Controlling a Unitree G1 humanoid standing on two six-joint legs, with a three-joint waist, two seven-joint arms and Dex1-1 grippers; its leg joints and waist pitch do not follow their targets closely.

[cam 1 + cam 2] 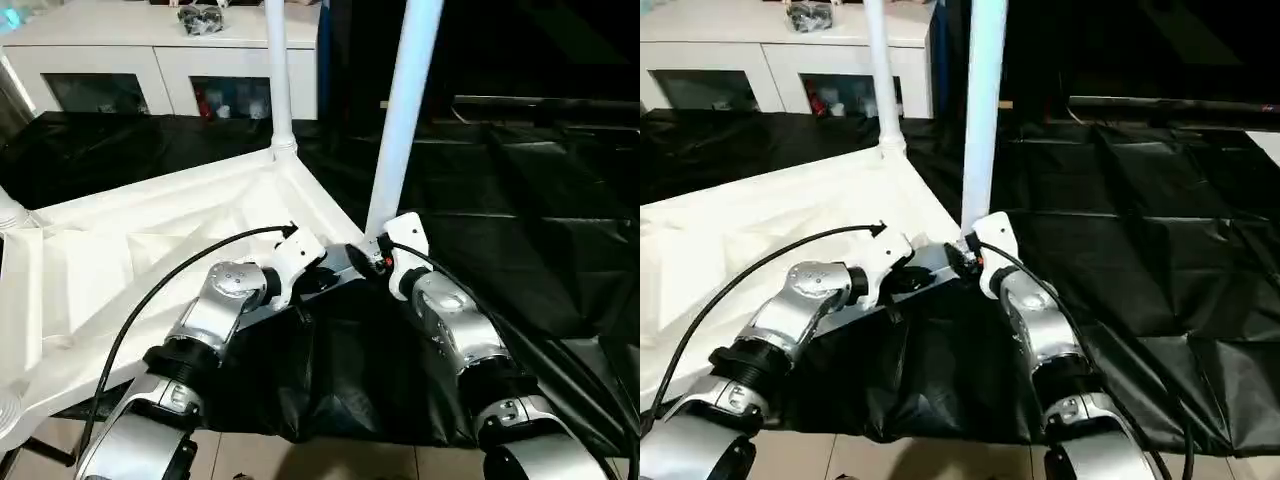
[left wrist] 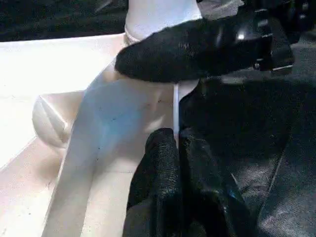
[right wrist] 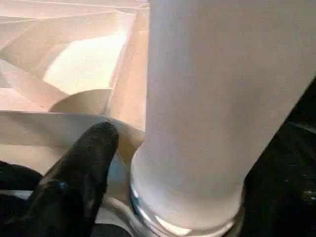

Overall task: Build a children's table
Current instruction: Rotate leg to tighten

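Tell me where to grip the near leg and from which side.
Grip the near leg low on its round shaft, just above the corner socket, coming from the robot's side. It stands roughly upright at the tabletop's near corner, so that side is open.

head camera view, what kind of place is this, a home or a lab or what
Probably an indoor test room set up like a home. A white cabinet with glass doors stands at the back, black sheeting covers the work surface, and an upturned white tabletop lies on it for assembly.
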